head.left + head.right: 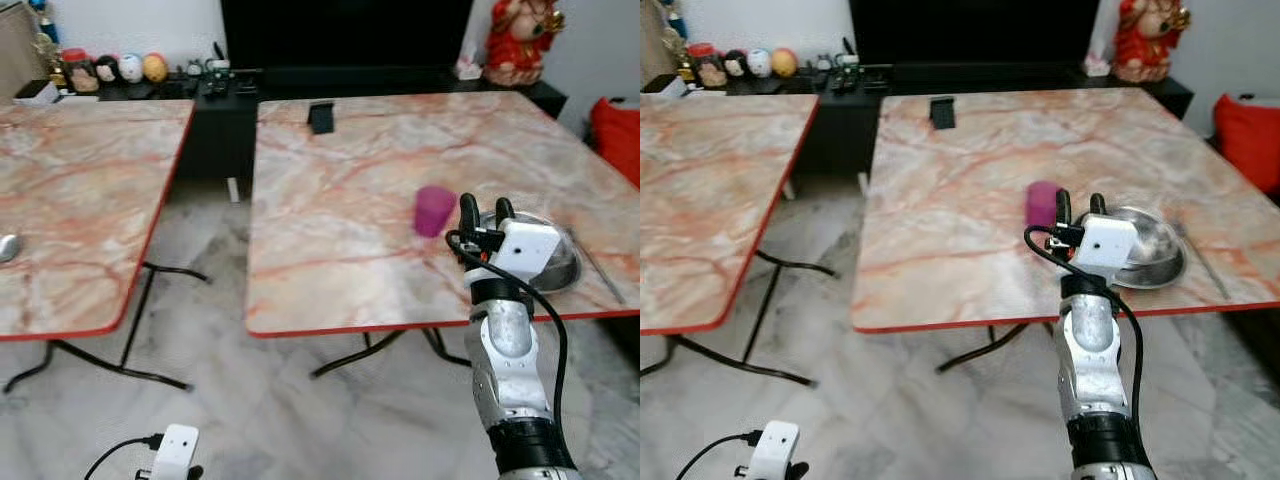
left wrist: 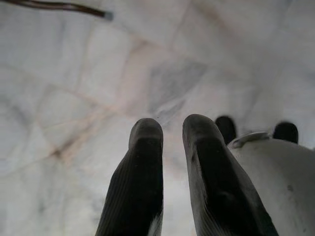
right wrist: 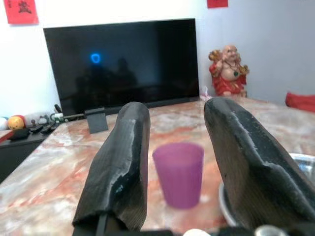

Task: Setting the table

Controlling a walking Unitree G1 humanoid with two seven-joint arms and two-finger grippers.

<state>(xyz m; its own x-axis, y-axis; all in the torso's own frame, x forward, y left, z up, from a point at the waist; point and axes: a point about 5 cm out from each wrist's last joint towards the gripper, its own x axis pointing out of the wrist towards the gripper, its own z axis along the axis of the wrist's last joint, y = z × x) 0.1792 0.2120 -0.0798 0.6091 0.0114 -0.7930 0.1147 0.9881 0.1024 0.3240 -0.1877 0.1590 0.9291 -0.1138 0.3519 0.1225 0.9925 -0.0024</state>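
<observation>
Right arm: standing up from the lower right of the left eye frame, silver, with a black cable looping beside it, nearest the camera.
Right gripper: hovering over the near edge of the right table, fingers pointing up-frame toward the cup; in the right wrist view the two black fingers are standing spread apart, with nothing between them touching.
Cup: purple, standing upright on the right table, right of frame centre, just left of the bowl and just beyond the fingertips; in the right wrist view it is sitting framed in the gap between the fingers, apart from both.
Bowl: shiny metal, lying at the right of the frame near the table's front edge, partly hidden by the white wrist housing.
Utensil: thin and grey, lying just right of the bowl; its kind is too small to tell.
Right table: marbled pink top with a red rim, filling the middle and right.
Left table: same top, occupying the left side.
Left gripper: hanging low over pale floor tiles, fingers nearly pressed together, holding nothing.
TV: dark, standing behind the right table.
Figurine: red, sitting at the upper right.
</observation>
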